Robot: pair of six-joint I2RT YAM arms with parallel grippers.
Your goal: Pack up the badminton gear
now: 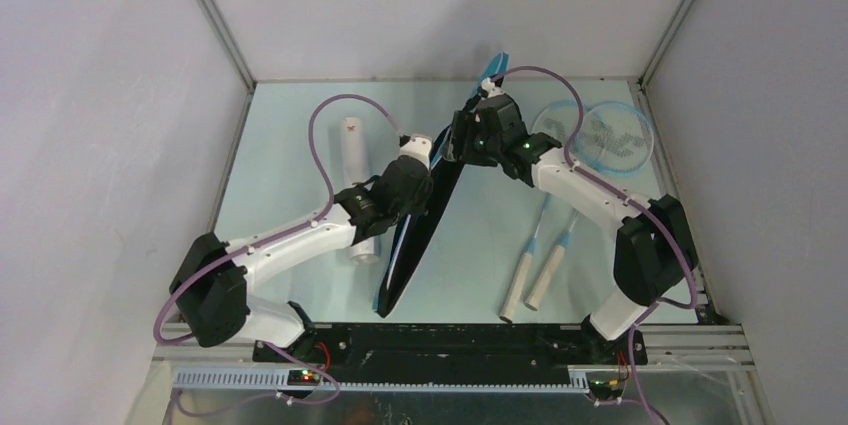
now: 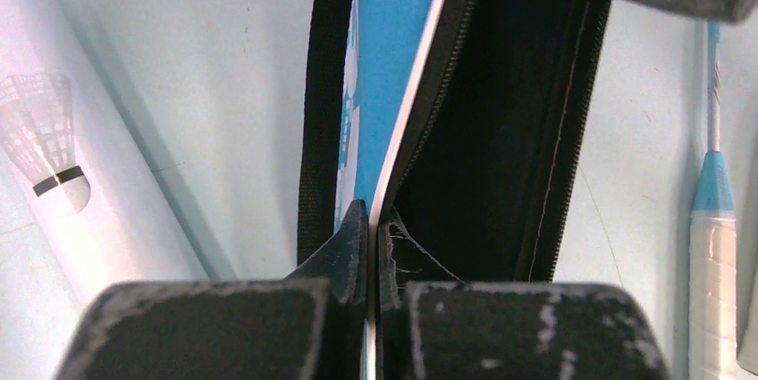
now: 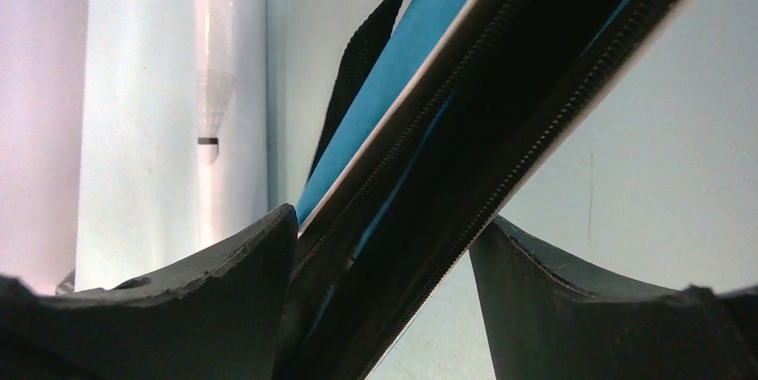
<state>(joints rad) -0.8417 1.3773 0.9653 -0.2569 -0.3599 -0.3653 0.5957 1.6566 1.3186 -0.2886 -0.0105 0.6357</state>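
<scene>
Grip of left hand (image 2: 368,246) tight on bag (image 1: 412,245) rim; right hand (image 3: 384,250) spread astride it.

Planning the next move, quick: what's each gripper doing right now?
Left gripper: shut on the bag, pinching one edge of its unzipped mouth.
Right gripper: open, jaws apart on either side of the bag's unzipped mouth.
</scene>
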